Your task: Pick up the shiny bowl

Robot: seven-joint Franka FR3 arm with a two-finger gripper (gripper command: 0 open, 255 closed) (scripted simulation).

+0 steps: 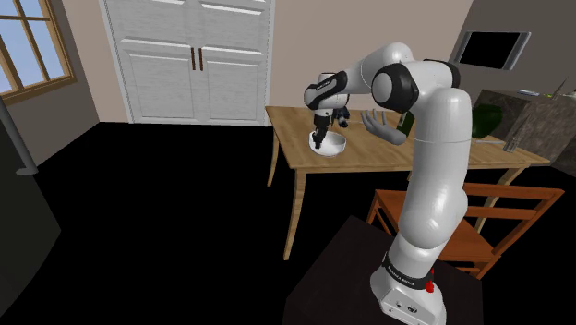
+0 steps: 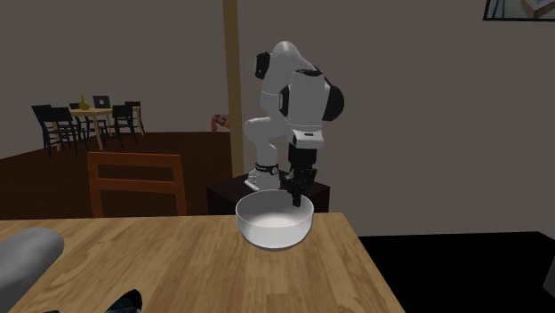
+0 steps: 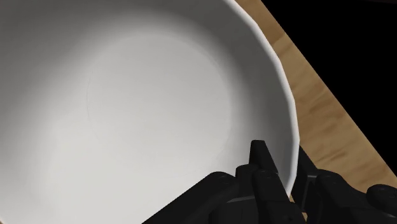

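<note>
White bowl (image 1: 330,146) just above the middle of the shoulder view, upright on a wooden table (image 1: 434,157), near the table's left-hand corner. In the second exterior view, bowl (image 2: 274,222) at centre frame, resting on the table (image 2: 178,267) close to its far edge.

Gripper (image 1: 318,140) pointing straight down at the bowl's left side in the shoulder view. In the second exterior view, gripper (image 2: 296,197) at the rim's back right, tips dipping below the rim line.

In the wrist view, gripper (image 3: 283,158) astride the rim: one finger (image 3: 262,167) inside against the bowl's (image 3: 140,95) pale wall, the other outside above the table (image 3: 331,114). Narrow gap, rim pinched between the two.

Stand (image 1: 369,277) at the shoulder view's lower right, a wooden chair (image 1: 489,217) beside it at the right. White double doors (image 1: 189,55) at top centre-left, a window (image 1: 32,42) in the upper left corner. Black area under and left of the table.

In the second exterior view, a chair (image 2: 136,182) left of centre behind the table, and a grey rounded thing (image 2: 27,258) at the lower left, kind unclear.
</note>
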